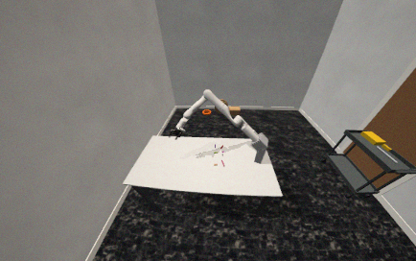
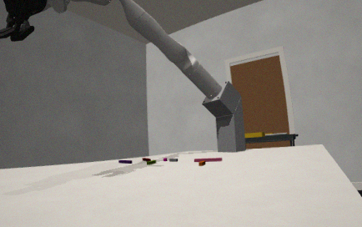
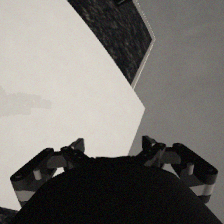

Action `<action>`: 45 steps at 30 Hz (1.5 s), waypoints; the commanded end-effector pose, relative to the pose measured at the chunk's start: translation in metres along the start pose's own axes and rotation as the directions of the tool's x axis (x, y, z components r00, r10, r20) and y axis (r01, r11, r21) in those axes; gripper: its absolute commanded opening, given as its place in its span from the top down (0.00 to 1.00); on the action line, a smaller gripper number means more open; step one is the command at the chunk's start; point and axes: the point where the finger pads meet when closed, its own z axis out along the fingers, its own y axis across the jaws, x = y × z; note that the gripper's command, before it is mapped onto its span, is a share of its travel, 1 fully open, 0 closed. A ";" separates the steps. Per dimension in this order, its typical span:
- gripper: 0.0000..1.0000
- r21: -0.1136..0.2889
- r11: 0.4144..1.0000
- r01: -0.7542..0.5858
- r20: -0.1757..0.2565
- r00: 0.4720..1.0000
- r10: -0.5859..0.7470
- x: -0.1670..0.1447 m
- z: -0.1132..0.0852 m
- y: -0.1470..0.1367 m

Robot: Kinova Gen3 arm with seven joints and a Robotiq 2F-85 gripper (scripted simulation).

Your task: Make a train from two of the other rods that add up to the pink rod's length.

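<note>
Nothing looks built yet; the hand (image 1: 177, 132) hangs spread and empty at the desk (image 1: 158, 177) corner, well apart from the pink rod (image 2: 208, 159) and scattered others.

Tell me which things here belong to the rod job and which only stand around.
Job:
- long flat pink rod
- short orange rod
- purple rod
- small grey rod
- white table top
- open black claw

Around:
- grey metal cart
- orange ring on floor
- brown door

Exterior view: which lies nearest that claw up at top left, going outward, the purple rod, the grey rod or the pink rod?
From the gripper, open and high at top left:
1. Purple rod, leftmost.
2. Grey rod, mid-row.
3. Pink rod, rightmost, by the arm's base.
</note>
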 end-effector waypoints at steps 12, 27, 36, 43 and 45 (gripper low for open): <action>0.00 0.030 0.998 0.051 0.010 0.999 -0.051 0.006 0.000 -0.016; 0.00 0.059 0.993 0.100 0.013 0.995 -0.101 0.014 0.000 -0.032; 0.00 0.059 0.993 0.100 0.013 0.995 -0.101 0.014 0.000 -0.032; 0.00 0.088 0.985 0.148 0.013 0.989 -0.150 0.021 0.000 -0.048; 0.00 0.088 0.985 0.148 0.013 0.989 -0.150 0.021 0.000 -0.048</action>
